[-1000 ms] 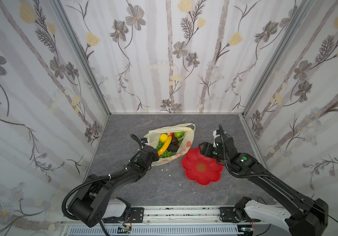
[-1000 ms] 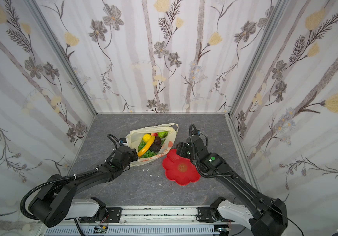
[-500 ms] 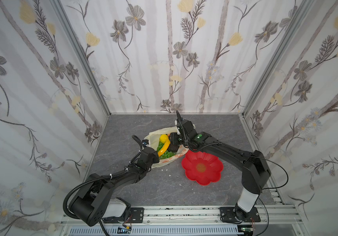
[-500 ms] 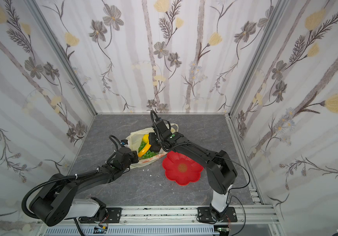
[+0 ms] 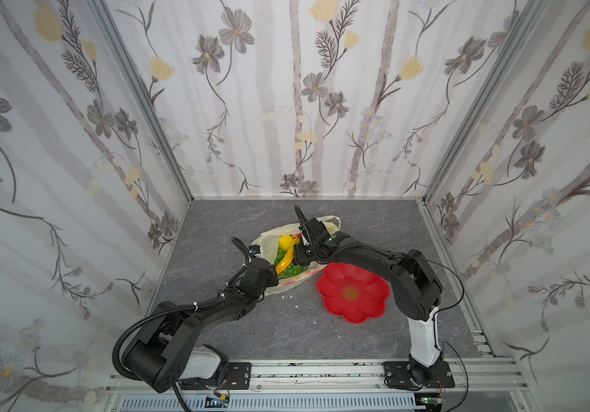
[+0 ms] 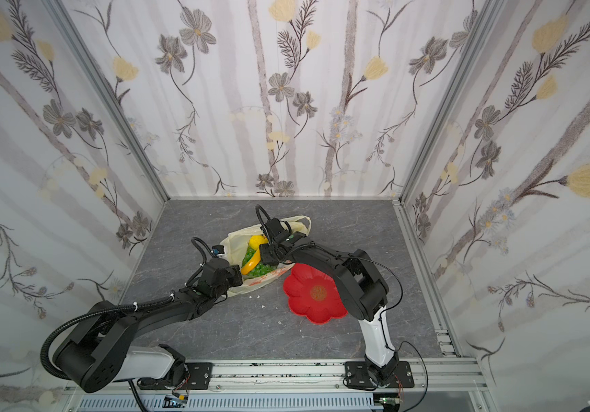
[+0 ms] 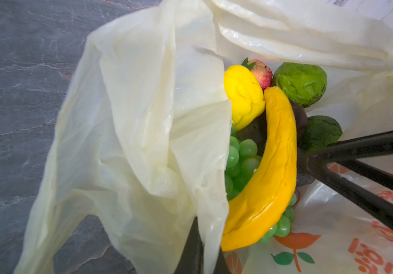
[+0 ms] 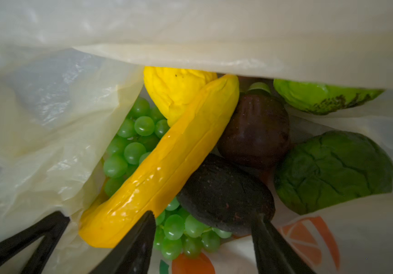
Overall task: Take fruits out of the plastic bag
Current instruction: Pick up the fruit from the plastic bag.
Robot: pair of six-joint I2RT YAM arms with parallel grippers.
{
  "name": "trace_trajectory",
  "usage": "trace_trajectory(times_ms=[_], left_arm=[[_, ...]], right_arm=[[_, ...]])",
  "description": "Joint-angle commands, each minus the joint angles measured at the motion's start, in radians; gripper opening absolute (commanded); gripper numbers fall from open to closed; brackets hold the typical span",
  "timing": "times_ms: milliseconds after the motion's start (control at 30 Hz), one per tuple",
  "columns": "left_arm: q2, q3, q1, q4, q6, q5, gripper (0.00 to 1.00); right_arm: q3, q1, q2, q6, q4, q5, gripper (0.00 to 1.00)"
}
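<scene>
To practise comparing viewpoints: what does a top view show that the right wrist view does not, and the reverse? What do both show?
Only a top view: the plate and the table. Only the right wrist view: the avocado and the brown piece. Both: the bag, banana, grapes and lemon.
</scene>
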Motion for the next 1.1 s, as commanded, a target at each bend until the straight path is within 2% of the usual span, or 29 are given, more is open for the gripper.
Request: trace_trajectory(times_ms=[0, 200, 300, 600, 1067], left_arm=[[0.000, -0.003, 0.000, 0.031, -0.008, 0.003, 0.00], [-0.006, 0.000, 0.002, 0.031, -0.008, 0.008, 0.00], [-0.014, -0.003, 0.003, 0.031, -0.008, 0.010, 0.05], [-0.024, -0.006, 0.008, 0.030, -0.005, 0.014, 0.08], [-0.017, -0.006, 0.011, 0.031, -0.005, 0.015, 0.09]], right_arm=[[0.029, 0.000, 0.025, -0.046, -0.014, 0.001, 0.69], [0.066, 0.001, 0.072, -0.094, -0.050, 0.017, 0.74], [0.075, 0.000, 0.085, -0.105, -0.066, 0.031, 0.75], [0.126, 0.006, 0.133, -0.120, -0.097, 0.047, 0.77], [0.196, 0.015, 0.190, -0.116, -0.114, 0.042, 0.89]])
